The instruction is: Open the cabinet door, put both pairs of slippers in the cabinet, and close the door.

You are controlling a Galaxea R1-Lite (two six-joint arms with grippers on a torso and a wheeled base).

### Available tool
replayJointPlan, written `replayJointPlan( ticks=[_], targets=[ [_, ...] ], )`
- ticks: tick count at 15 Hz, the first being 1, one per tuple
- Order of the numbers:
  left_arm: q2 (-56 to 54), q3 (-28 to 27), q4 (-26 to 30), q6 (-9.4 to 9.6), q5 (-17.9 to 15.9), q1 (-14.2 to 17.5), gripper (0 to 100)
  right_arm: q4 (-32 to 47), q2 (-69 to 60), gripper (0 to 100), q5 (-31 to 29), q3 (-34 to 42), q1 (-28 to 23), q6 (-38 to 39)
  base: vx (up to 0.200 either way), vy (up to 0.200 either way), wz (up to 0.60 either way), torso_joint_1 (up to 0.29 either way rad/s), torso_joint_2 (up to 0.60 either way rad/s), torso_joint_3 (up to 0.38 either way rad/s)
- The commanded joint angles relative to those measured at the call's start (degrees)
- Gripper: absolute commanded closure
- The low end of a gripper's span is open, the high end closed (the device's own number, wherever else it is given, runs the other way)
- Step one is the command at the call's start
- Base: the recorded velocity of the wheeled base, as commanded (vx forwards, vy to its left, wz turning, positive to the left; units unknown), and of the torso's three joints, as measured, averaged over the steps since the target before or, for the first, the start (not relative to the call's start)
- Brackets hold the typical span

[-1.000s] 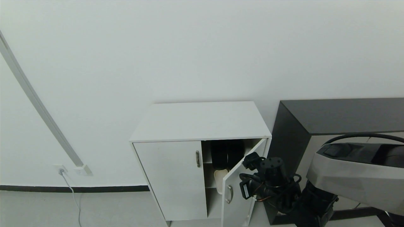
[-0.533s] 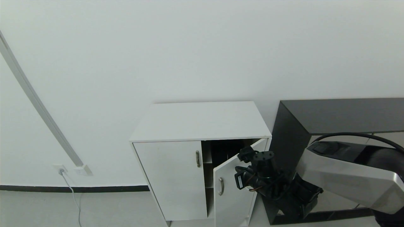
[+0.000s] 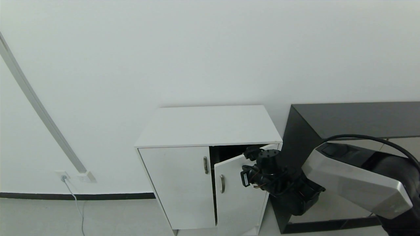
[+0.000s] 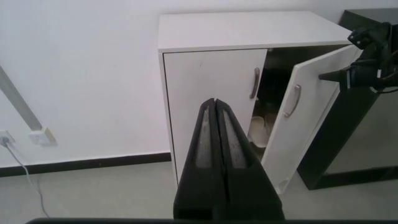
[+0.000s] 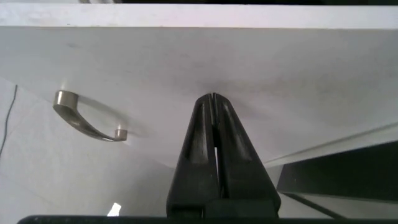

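At the cabinet [image 3: 210, 126], our right gripper [image 5: 214, 98], pinched closed, has pushed the right door [image 3: 236, 193] from wide open to nearly shut. Slippers [image 4: 260, 127] sit inside; we judge one nudge remains.

Silver arm shell [image 3: 354, 183], black cable [image 3: 356, 135], black jaws

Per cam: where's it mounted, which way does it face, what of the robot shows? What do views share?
Head view: on the head, facing forward and down at the white cabinet; right arm shows at its right door.
Left wrist view: left wrist, facing the cabinet front from farther back; shut left gripper in front.
Right wrist view: right wrist, close against the right door; shut right gripper at it.
Shared: all three show the right door's handle.
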Motion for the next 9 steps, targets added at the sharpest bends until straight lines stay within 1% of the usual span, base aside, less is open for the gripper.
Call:
replayJointPlan(
  ticks=[1,4,9],
  targets=[
    [0.0,0.0,0.1,-0.05,-0.1,0.0,100,0.1,1.8,100,0.0,-2.7,0.0,0.0,0.0,0.0,0.0,0.0,0.0,0.0],
    [0.0,0.0,0.0,-0.05,0.0,0.0,100,0.5,3.4,100,-0.1,-5.3,0.0,0.0,0.0,0.0,0.0,0.0,0.0,0.0],
    [0.0,0.0,0.1,-0.05,0.0,0.0,100,2.8,3.7,100,-0.1,-8.6,-1.6,0.0,0.0,0.0,0.0,0.0,0.0,0.0]
  ],
)
